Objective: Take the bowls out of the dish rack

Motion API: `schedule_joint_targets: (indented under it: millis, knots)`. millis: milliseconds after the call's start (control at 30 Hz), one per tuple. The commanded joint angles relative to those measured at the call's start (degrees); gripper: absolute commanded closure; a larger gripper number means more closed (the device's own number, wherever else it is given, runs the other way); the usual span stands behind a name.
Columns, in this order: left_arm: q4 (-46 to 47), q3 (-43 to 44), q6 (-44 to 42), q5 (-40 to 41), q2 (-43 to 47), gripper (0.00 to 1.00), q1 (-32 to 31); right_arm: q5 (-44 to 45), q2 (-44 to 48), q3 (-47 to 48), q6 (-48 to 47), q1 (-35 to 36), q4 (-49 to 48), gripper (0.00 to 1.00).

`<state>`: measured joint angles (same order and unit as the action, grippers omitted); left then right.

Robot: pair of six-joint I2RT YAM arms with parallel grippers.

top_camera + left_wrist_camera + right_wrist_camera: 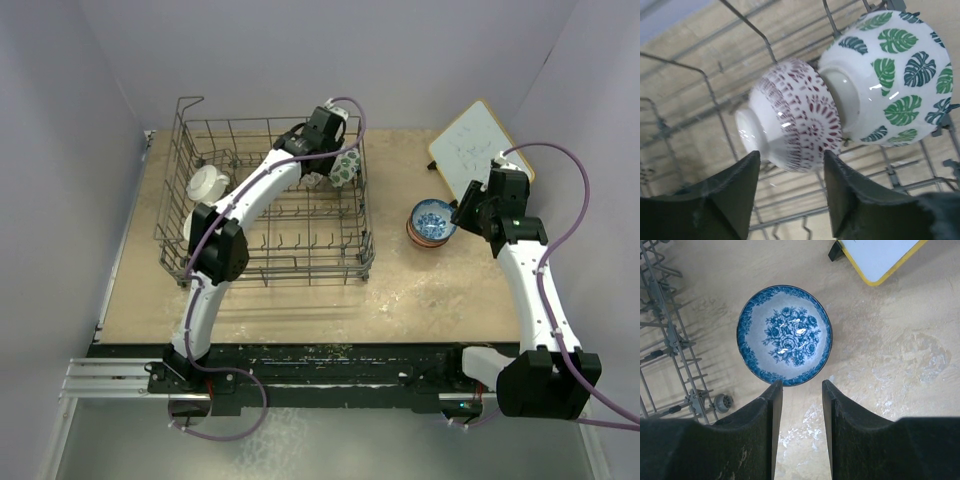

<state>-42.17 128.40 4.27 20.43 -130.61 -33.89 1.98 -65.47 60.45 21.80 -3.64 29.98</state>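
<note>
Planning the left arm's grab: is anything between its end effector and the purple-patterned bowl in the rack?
Nothing visible: the left end effector is right at the purple-patterned bowl; the leaf-patterned bowl sits to its right.

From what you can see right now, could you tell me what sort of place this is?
Probably a robotics test cell, not a kitchen: plain walls box in a wooden table, the left arm and right arm are bolted at its near edge, and the dish rack looks staged.
</note>
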Motion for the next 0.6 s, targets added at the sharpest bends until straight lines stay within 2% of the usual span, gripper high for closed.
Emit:
schedule_joint_targets:
  millis: [0, 167, 333, 433, 567]
  knots:
    - [0.4, 4.9, -1.5, 2.7, 4.7, 0.46, -0.3, -0.6, 1.3, -0.2, -0.4, 0.1, -0.5, 0.6]
    - [-0.5, 6.4, -1.5, 1.9, 5.0, 0.47, -0.2, -1.1, 1.1, -0.2, -0.2, 0.1, -0.8, 0.6]
    - [-1.4, 6.2, -0.6, 0.0, 4.0, 0.24, -0.1, -1.3, 0.7, -0.2, -0.2, 0.1, -0.9, 0.6]
    - [-1.3, 5.4, 0.5, -1.5, 3.3, 0.18, -0.1, -1.0, 0.7, -0.2, -0.2, 0.1, -0.9, 0.6]
    - [-0.6, 4.4, 1.6, -2.8, 2.4, 0.15, 0.3, -0.5, 0.6, -0.3, -0.4, 0.1, -0.9, 0.6]
